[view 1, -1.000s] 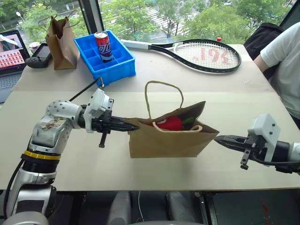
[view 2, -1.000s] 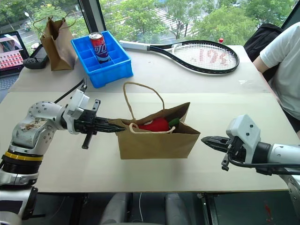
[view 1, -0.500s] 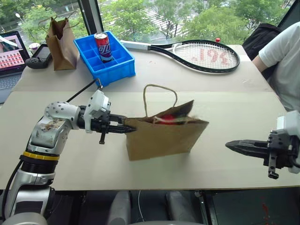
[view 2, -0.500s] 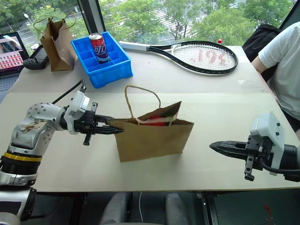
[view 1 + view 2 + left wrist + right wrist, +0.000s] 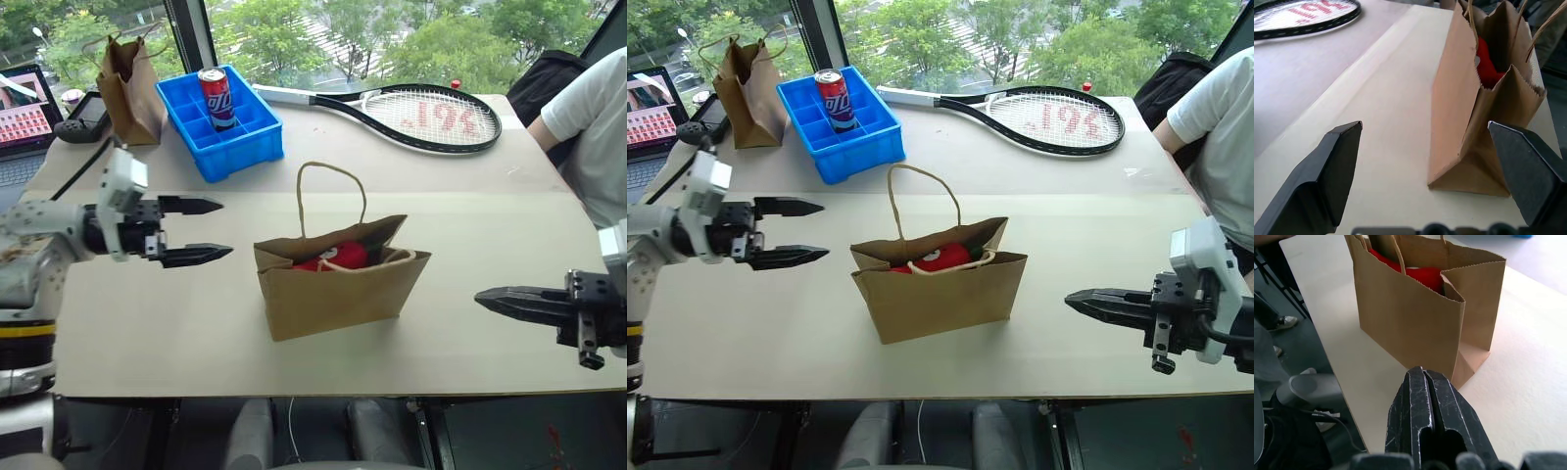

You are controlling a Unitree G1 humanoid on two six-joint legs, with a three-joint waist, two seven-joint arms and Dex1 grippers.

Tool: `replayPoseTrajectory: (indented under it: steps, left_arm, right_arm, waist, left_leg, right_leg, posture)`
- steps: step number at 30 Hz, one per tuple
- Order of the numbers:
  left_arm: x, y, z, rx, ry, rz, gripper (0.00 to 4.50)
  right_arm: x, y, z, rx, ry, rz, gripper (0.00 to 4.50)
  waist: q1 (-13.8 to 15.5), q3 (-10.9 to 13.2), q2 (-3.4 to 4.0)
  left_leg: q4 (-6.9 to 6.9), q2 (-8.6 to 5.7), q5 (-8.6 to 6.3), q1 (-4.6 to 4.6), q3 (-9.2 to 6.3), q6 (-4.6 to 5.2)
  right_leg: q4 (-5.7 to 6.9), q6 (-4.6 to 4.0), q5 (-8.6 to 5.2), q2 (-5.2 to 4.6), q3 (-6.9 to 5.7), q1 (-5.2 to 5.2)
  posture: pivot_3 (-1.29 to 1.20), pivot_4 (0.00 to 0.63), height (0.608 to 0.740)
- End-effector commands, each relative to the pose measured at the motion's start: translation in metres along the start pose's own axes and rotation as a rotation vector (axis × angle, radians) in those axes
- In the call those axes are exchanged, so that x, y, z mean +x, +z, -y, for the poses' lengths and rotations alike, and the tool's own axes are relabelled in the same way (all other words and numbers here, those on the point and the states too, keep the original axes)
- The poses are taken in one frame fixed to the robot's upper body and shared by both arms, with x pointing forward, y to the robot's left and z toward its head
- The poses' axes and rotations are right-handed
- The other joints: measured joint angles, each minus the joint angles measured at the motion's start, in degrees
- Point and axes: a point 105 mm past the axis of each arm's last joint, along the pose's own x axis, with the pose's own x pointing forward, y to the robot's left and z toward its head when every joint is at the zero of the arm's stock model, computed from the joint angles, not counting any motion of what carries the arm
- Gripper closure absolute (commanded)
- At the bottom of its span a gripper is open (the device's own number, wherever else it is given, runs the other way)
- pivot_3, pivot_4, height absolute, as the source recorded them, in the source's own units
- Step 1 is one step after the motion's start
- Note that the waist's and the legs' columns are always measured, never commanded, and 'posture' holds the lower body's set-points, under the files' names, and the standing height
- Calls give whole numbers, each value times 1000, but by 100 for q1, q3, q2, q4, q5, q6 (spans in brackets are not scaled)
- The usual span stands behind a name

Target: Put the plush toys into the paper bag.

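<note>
Racket [image 5: 431,116] strings read approx "191"; L gripper [image 5: 208,230] fingers wide, R gripper [image 5: 490,296] pinched together, empty.

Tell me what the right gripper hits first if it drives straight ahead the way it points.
Most likely the paper bag: the shut right gripper points at its near end across bare table, though exact depth is uncertain.

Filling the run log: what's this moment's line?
left gripper: open, clear of paper bag | right gripper: shut | red plush toy: in bag
</note>
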Motion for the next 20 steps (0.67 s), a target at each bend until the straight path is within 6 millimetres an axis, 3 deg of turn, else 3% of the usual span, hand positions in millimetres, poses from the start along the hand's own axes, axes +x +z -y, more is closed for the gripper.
replayPoseTrajectory:
  steps: [1,5,11,15,20]
  left_arm:
    - [-18,-14,-3,10,202,-8,56]
    - [-20,-35,4,13,291,-51,56]
    - [-12,-38,18,-5,310,-9,56]
    - [-8,-46,23,-14,305,-24,0]
    - [0,-44,23,3,268,-2,0]
  right_arm:
    - [-3,0,10,-25,-68,39,4500]
    - [-5,-9,18,-9,-128,51,4500]
    - [-4,-18,21,36,-178,67,4500]
    - [-6,-21,24,54,-201,69,3544]
    - [-6,-25,24,66,-212,63,1667]
  waist:
    - [12,0,-1]
    - [81,0,-3]
    - [144,-1,-5]
    - [136,-2,-4]
    - [142,-2,-4]
  left_leg:
    - [0,1,0,0,-1,0]
    - [4,3,0,-2,1,-1]
    - [7,7,1,-1,17,-1]
    - [6,9,1,0,19,-1]
    - [6,9,1,0,20,-1]
  right_leg:
    - [1,0,0,1,-1,-2]
    - [1,-4,3,0,-4,-1]
    - [-4,-6,4,-3,0,2]
    - [-4,-6,4,0,1,0]
    - [-4,-7,4,0,1,-1]
  posture:
    - [0,150,740]
    - [0,150,740]
    - [0,150,740]
    - [0,150,740]
    - [0,150,740]
